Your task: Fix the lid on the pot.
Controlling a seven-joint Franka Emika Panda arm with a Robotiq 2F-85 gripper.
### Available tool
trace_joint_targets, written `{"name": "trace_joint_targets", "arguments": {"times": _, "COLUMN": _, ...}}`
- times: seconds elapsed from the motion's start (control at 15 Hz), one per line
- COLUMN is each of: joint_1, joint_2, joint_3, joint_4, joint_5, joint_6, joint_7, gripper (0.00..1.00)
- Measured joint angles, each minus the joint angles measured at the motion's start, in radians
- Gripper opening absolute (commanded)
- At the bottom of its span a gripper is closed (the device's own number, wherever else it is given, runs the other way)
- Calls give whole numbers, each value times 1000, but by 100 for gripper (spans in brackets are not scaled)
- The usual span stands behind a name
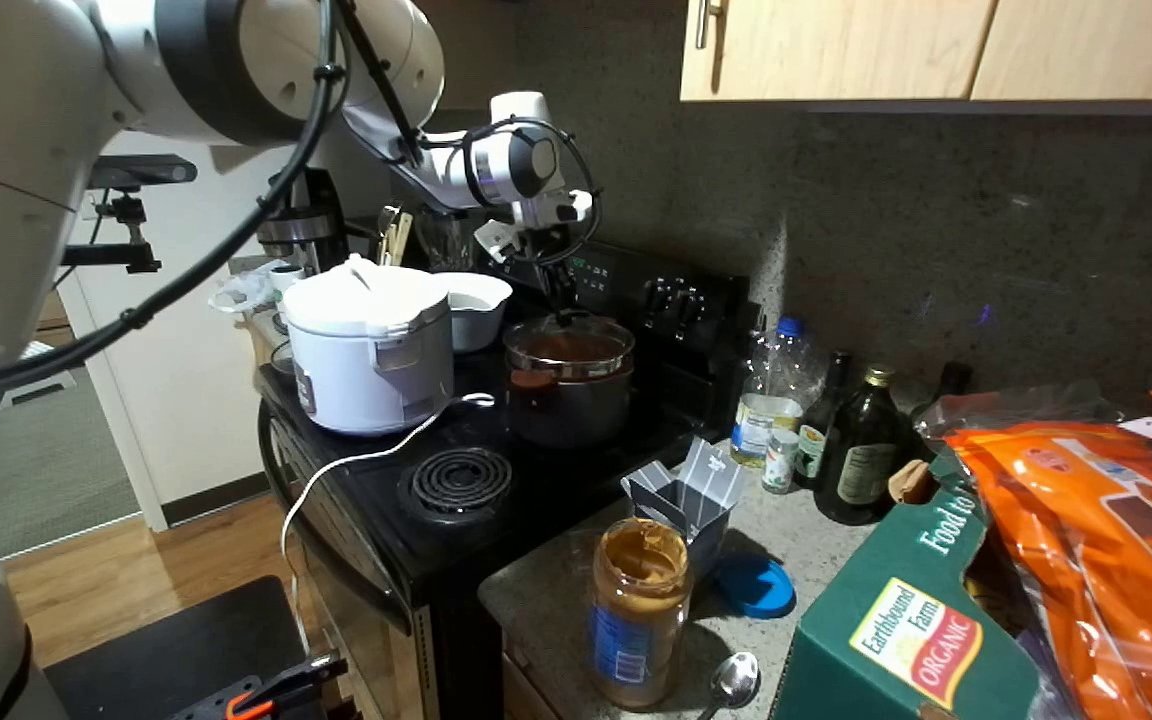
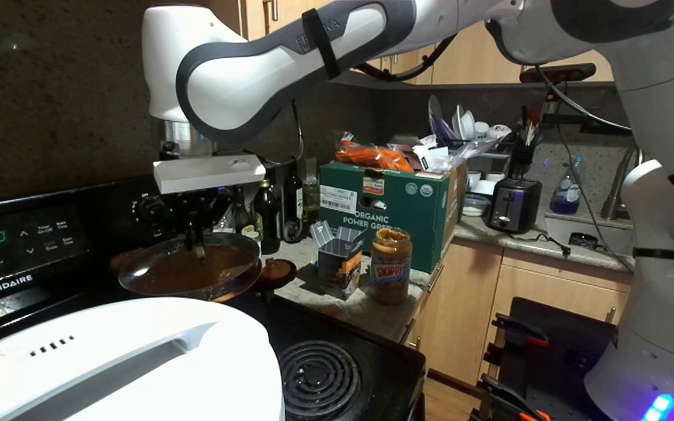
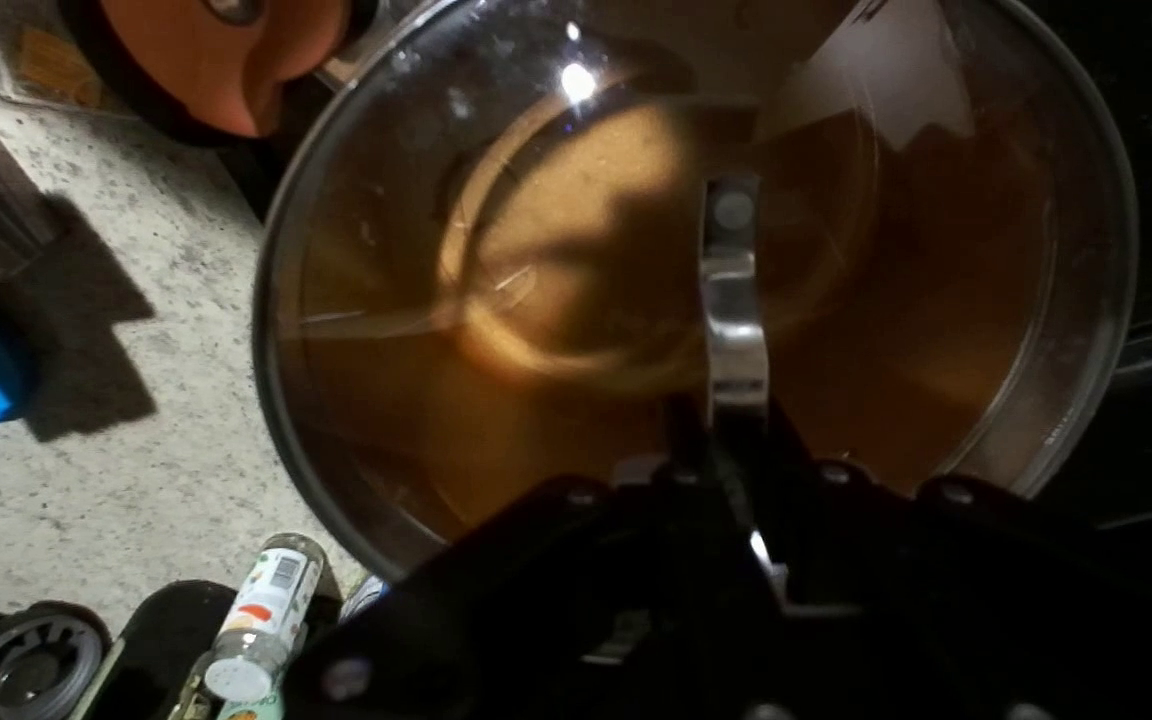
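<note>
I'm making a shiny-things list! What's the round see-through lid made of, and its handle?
The lid looks like smooth glass: brown shows through it and light glints off it; clear plastic is possible. The handle looks like polished metal, perhaps steel: it gleams silvery.

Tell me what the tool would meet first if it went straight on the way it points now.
The lid, most likely: the tool points down at it and appears shut on the lid's handle. The pot comes next beneath; whether lid and pot touch is unclear.
</note>
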Motion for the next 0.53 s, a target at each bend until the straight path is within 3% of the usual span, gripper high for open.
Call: {"name": "trace_joint_targets", "arguments": {"times": 0.53, "joint_1": -3, "joint_2": 3, "joint_3": 0, "joint_4": 0, "joint_5": 20, "joint_6": 0, "joint_7": 0, "gripper": 7}}
